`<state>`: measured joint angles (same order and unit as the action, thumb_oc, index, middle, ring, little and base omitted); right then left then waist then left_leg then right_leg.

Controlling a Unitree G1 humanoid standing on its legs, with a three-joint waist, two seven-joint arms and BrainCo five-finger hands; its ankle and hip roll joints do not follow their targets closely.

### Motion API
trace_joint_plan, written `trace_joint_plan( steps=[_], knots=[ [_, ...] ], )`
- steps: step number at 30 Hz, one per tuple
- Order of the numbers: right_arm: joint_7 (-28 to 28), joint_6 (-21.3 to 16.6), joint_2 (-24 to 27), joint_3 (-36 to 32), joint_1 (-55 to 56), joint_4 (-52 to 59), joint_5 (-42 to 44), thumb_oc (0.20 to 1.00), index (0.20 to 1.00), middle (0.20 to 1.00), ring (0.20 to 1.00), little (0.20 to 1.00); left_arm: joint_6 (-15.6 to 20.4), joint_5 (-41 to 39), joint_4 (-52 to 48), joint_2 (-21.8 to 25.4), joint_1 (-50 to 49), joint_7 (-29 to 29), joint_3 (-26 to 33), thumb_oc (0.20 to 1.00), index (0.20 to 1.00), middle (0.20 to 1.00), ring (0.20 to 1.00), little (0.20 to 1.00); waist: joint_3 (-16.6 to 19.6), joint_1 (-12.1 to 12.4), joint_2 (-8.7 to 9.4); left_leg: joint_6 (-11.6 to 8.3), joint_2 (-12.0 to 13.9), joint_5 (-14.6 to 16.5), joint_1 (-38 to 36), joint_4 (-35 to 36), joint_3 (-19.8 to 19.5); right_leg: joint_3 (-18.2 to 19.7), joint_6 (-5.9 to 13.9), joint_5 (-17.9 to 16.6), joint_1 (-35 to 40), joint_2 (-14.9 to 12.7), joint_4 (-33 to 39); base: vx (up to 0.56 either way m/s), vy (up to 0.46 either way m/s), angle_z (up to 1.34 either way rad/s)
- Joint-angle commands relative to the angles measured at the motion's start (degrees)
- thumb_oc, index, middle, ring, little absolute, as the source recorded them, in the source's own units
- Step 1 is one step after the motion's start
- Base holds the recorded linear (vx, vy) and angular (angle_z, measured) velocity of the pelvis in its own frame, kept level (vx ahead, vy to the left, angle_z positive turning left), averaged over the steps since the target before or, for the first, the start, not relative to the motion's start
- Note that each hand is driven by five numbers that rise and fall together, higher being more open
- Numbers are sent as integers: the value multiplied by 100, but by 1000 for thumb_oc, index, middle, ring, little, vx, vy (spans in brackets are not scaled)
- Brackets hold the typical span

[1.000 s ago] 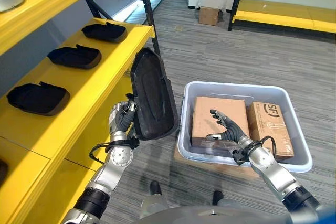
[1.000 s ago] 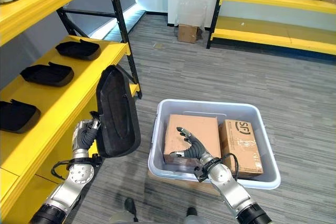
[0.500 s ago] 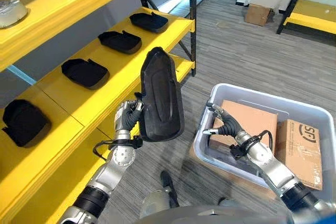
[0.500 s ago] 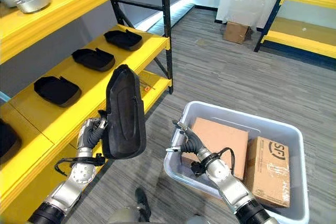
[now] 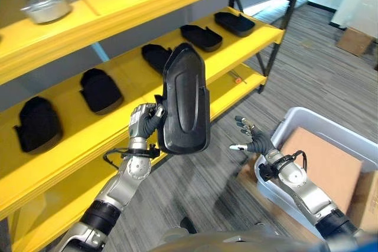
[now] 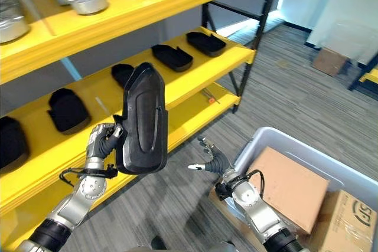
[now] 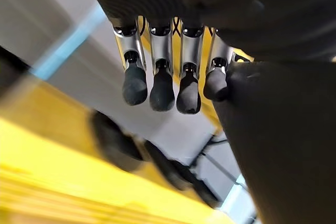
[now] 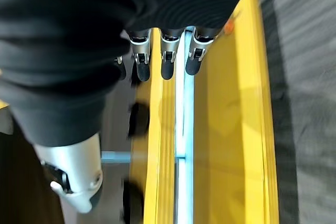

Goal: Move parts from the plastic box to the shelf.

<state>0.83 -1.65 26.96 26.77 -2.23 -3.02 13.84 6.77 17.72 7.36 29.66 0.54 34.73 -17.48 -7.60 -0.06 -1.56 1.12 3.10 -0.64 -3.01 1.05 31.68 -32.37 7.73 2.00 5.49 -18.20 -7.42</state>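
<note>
My left hand point(image 5: 143, 123) is shut on the left edge of a long black moulded part point(image 5: 184, 101), holding it upright in front of the yellow shelf point(image 5: 236, 48). In the left wrist view its fingers point(image 7: 157, 82) curl against the part point(image 7: 283, 140). My right hand point(image 5: 251, 141) hangs open over the floor beside the grey plastic box point(image 5: 293, 112), holding nothing; its fingers point(image 8: 167, 59) point straight out. Several black parts point(image 5: 100, 90) lie in a row on the middle shelf board. A gap shows on the board behind the held part.
Two cardboard boxes point(image 6: 292, 187) lie inside the plastic box. Silver metal parts point(image 5: 47, 5) stand on the upper shelf board. A small orange-tipped tool point(image 5: 236, 78) lies on the lower board. A black shelf post point(image 5: 277, 33) stands at the shelf's far end.
The camera has swung left toward the shelf. My left hand has lifted the black part higher and closer to the shelf. My right hand has come out of the plastic box to its left side.
</note>
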Motion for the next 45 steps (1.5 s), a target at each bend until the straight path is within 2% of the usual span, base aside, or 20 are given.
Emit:
trace_joint_plan(
  steps=[1,5,10,11,12,14,15,17,18,20,23,26,30,31,33,35,38,40,42,45],
  knots=[
    [139,-189,-110,129,-231,380,-160,1000,1000,1000,1000,1000,319,212,-544,329,162,347,387,200,200,200,200,200,99,85,58,-344,594,-141,-255,-114,-169,177,151,-103,60,329,212,-144,327,47],
    [374,6,-194,183,-360,541,-294,1000,1000,1000,1000,1000,304,223,-595,383,145,262,413,200,200,200,200,200,0,318,-4,-257,338,-190,-200,82,-267,-44,236,-274,9,99,115,-117,263,47],
    [406,93,-233,103,-387,653,-374,1000,1000,1000,1000,1000,320,222,-623,394,58,99,522,200,200,200,200,200,-41,522,-63,-171,91,-273,-138,314,-389,-144,223,-192,-78,11,-284,-55,207,41],
    [389,73,-229,95,-386,647,-394,1000,1000,1000,1000,1000,316,200,-607,394,57,92,530,200,200,200,200,200,-46,512,-62,-166,73,-272,-122,323,-398,-103,215,-127,-101,64,-333,22,89,23],
    [396,63,-189,35,-357,701,-342,1000,1000,1000,1000,1000,330,219,-543,372,100,32,532,200,200,200,200,200,-81,404,9,-189,5,-291,-19,351,-515,250,200,69,-151,456,-290,61,53,35],
    [335,18,-119,-47,-324,728,-285,1000,1000,1000,1000,1000,327,197,-490,338,129,14,537,200,200,200,200,200,-101,336,115,-285,-7,-352,100,337,-580,459,134,166,-54,840,-64,112,26,68],
    [179,-89,-25,-148,-303,694,-225,1000,1000,1000,1000,1000,280,171,-521,290,110,65,527,200,200,200,200,200,-158,336,219,-414,16,-413,311,187,-577,555,17,90,124,1106,328,120,-8,58],
    [78,-282,59,-200,-298,567,-190,1000,1000,1000,1000,1000,277,158,-530,246,93,148,485,200,200,200,200,200,-241,270,328,-518,49,-448,583,-57,-586,792,-108,-84,250,1353,847,139,-52,26],
    [124,-443,105,-195,-289,445,-157,1000,1000,1000,1000,1000,309,126,-537,204,113,125,409,200,200,200,200,200,-314,119,406,-544,35,-393,821,-350,-721,1253,-233,-237,291,1549,1192,84,-72,34],
    [223,-527,122,-190,-276,398,-150,1000,1000,1000,1000,1000,381,157,-515,166,128,68,388,200,200,200,200,200,-345,33,404,-463,39,-451,927,-465,-734,1402,-330,-310,241,1609,1198,82,-55,90],
    [138,-681,138,-270,-225,353,-115,1000,1000,1000,1000,1000,503,170,-430,96,122,-29,404,200,200,200,200,200,-272,-25,381,-436,-52,-386,744,-328,-825,1347,-308,-320,258,1574,1227,138,-38,67],
    [-2,-802,144,-339,-111,391,-160,1000,1000,1000,1000,1000,541,156,-386,52,71,-73,392,200,200,200,200,200,-151,-90,333,-342,-224,-201,412,-166,-845,1345,-255,-304,275,1555,1220,144,-43,27],
    [-52,-848,112,-358,-48,423,-120,1000,1000,1000,1000,1000,484,190,-291,43,103,-26,319,200,200,200,200,200,-76,-206,341,-285,-244,36,267,-309,-615,1316,-239,-288,253,1525,1211,134,-60,17],
    [-62,-898,150,-374,-58,430,-107,1000,1000,1000,1000,1000,489,168,-278,65,166,-6,271,200,200,200,200,200,-88,-283,395,-390,-64,216,347,-872,-382,1317,-256,-237,284,1449,1220,76,-43,42],
    [-16,-932,177,-351,-81,415,-150,1000,1000,1000,1000,1000,452,152,-280,71,249,43,194,200,200,200,200,200,-157,-355,433,-549,267,181,550,-1525,-111,1292,-326,-184,279,1413,1189,40,-52,49],
    [37,-894,224,-309,-219,339,-127,1000,1000,1000,1000,1000,456,101,-261,95,363,115,152,200,200,200,200,200,-212,-493,382,-587,804,135,537,-1891,228,1187,-465,-50,155,1389,979,14,49,73],
    [39,-915,241,-293,-252,305,-123,1000,1000,1000,1000,1000,490,32,-277,149,325,106,204,200,200,200,200,200,-148,-485,306,-610,961,-32,350,-1499,130,1066,-489,36,112,1349,816,63,178,29],
    [5,-923,281,-324,-210,324,-94,1000,1000,1000,1000,1000,518,-5,-284,176,276,94,252,200,200,200,200,200,-104,-447,268,-739,1092,-298,260,-1228,-82,1054,-488,89,102,1329,722,100,257,2],
    [-101,-897,354,-368,-150,394,-124,1000,1000,1000,1000,1000,554,-40,-322,153,182,97,332,200,200,200,200,200,-68,-415,234,-1006,1507,-908,246,-1013,-453,1092,-499,212,15,1215,456,99,370,9],
    [-79,-812,392,-363,-126,527,-151,1000,1000,1000,1000,1000,541,-84,-346,160,171,139,316,200,200,200,200,200,-79,-476,209,-1069,1903,-1198,241,-925,-421,1018,-504,325,-73,1017,140,83,532,9]
  ],
)
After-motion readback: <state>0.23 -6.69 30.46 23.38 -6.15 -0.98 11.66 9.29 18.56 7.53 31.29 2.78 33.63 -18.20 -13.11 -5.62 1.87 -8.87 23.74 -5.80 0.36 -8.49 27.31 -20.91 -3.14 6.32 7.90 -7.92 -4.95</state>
